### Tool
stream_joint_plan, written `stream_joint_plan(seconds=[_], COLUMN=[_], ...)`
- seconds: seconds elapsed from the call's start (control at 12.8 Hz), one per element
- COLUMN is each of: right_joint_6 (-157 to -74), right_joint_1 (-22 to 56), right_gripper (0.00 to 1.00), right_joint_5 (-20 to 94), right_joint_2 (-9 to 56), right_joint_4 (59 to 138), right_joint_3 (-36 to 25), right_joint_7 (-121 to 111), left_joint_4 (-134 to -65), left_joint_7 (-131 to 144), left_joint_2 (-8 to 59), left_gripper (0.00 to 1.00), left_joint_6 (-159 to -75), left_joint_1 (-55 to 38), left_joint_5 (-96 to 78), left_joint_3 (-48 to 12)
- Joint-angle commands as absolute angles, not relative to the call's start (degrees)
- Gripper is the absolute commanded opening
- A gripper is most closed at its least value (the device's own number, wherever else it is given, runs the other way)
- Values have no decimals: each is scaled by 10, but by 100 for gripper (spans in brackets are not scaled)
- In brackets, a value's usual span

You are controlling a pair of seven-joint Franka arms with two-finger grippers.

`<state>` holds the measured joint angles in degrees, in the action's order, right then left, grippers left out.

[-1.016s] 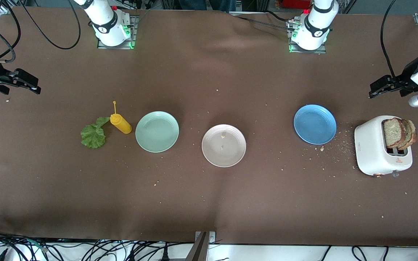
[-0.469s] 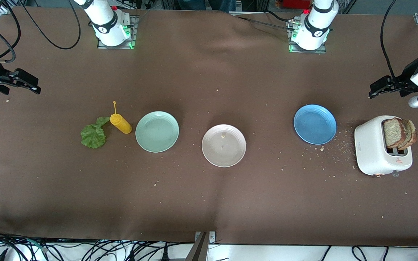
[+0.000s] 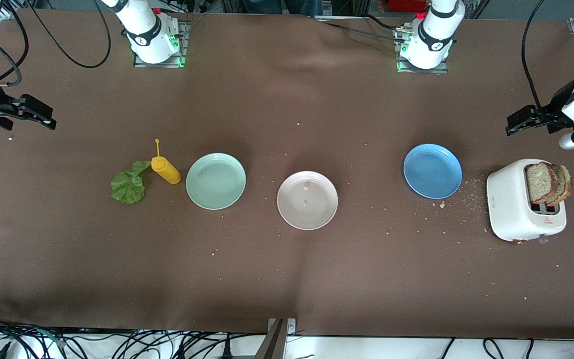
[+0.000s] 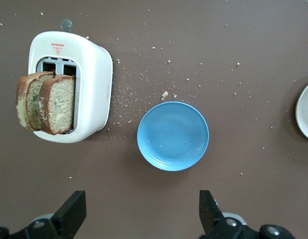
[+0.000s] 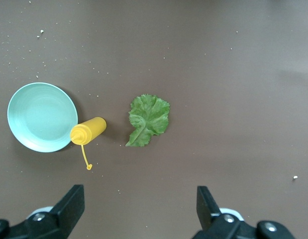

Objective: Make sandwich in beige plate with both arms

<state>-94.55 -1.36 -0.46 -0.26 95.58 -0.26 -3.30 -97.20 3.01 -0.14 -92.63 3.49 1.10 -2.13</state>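
**Sandwich parts apart, beige plate bare but for crumbs**

Sandwich makings lie spread along the table (image 3: 287,279), none of them joined. The beige plate (image 3: 307,200) sits mid-table and carries only a couple of crumbs. From it, the mint green plate (image 3: 215,181) lies at about ten o'clock in the front view, toward the right arm's end, and the blue plate (image 3: 432,171) at about two o'clock, toward the left arm's end.

Two slices of brown toast (image 3: 547,183) stand upright in the slots of a white toaster (image 3: 515,209), which sits at the left arm's end of the table, at about four o'clock from the blue plate — with crumbs scattered on the cloth between the two. In the left wrist view the toast (image 4: 46,102) rises well clear of the toaster (image 4: 91,89), with the blue plate (image 4: 173,136) near it.

The lettuce leaf (image 3: 128,185) lies flat toward the right arm's end. A yellow squeeze bottle (image 3: 166,169) lies on its side between the leaf and the mint green plate, just beside both.

The left gripper (image 3: 515,124) hangs in the air over the cloth at the left arm's end, fingers spread wide and holding nothing. The right gripper (image 3: 43,118) hangs likewise at the right arm's end — fingers apart, empty.
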Motion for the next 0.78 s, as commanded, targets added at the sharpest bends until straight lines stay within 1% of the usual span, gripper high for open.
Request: stream_joint_plan(seconds=[0.0,0.39,0.7], right_joint_6=[-942,-941,-941], right_joint_1=[-17,-17,-17], right_gripper=[100,100,100], right_joint_5=[5,5,5], right_joint_2=[0,0,-1], right_joint_4=[950,951,951], right_joint_3=[-3,-4,-3], right_joint_7=[-42,-42,-42], left_joint_4=[-975,-973,-972], left_joint_7=[-2,-33,-90], left_joint_2=[-3,4,28], left_gripper=[100,100,100], left_joint_6=[-930,-931,-967], left_joint_1=[40,62,109], left_joint_5=[5,11,11], left_joint_3=[-18,-19,-19])
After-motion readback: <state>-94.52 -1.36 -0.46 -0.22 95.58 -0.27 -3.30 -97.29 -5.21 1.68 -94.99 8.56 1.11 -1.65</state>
